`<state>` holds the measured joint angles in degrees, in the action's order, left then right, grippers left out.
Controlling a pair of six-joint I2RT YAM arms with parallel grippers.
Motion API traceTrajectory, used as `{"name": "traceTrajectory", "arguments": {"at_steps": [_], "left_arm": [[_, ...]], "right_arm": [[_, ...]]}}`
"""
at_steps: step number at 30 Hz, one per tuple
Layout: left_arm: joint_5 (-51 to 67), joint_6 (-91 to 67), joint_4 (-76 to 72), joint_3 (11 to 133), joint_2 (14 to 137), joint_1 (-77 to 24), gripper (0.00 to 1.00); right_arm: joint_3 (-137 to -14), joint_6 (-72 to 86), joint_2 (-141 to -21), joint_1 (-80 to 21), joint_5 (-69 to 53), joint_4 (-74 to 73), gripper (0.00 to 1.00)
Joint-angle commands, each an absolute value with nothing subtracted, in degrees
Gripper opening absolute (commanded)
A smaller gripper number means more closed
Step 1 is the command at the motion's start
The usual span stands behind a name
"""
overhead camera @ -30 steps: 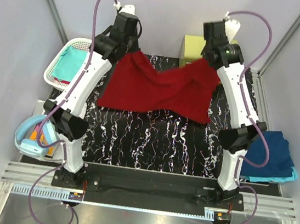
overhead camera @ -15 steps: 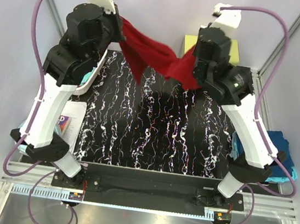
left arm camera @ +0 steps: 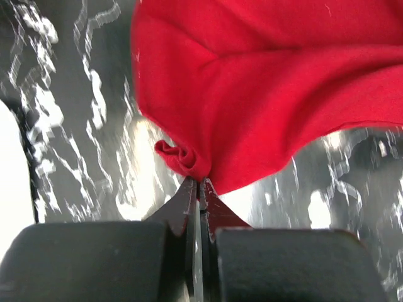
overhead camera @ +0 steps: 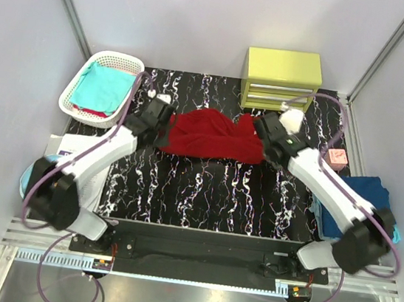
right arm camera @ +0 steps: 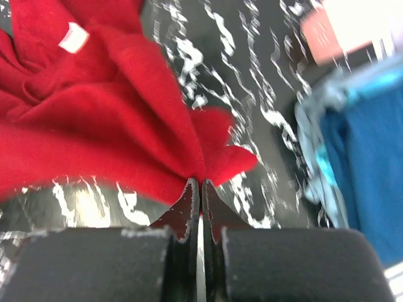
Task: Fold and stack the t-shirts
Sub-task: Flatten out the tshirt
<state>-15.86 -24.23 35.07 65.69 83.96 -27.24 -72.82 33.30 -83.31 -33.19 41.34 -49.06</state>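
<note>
The dark red t-shirt (overhead camera: pixel 210 136) lies bunched in a band across the back half of the black marbled mat. My left gripper (overhead camera: pixel 161 132) is shut on its left end; in the left wrist view the cloth (left arm camera: pixel 264 94) is pinched at the fingertips (left arm camera: pixel 199 181). My right gripper (overhead camera: pixel 261 145) is shut on the right end, and the red cloth (right arm camera: pixel 107 126) fans out from the closed tips (right arm camera: pixel 200 181). A teal t-shirt (overhead camera: pixel 102 87) lies in the white basket (overhead camera: pixel 76 88). Navy and light blue t-shirts (overhead camera: pixel 362 206) are piled at the right.
A yellow-green drawer unit (overhead camera: pixel 282 78) stands at the back right. A small pink block (overhead camera: pixel 337 158) sits right of the mat. Papers and a light blue round object (overhead camera: pixel 38 178) lie at the left, by my left arm. Grey walls close in the back and sides.
Both arms have swung down from high at the back and lowered the red t-shirt onto the mat. It hung stretched between them before; now it rests bunched low.
</note>
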Motion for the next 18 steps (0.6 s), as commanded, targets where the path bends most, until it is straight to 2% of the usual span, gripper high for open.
{"name": "traceTrajectory", "arguments": {"at_steps": [1,7,18], "left_arm": [[-18.9,-30.1,33.2,62.0,68.2,-34.2,0.0],[-20.3,-36.7,42.1,55.2,59.5,-42.0,0.0],[-14.1,-44.6,47.4,45.1,54.1,-45.4,0.01]], "right_arm": [[-67.1,44.4,-70.1,-33.9,38.4,-55.2,0.0],[-61.6,51.1,-64.4,-34.5,32.6,-64.6,0.0],[-56.9,56.4,-62.7,-36.5,24.3,-73.1,0.0]]}}
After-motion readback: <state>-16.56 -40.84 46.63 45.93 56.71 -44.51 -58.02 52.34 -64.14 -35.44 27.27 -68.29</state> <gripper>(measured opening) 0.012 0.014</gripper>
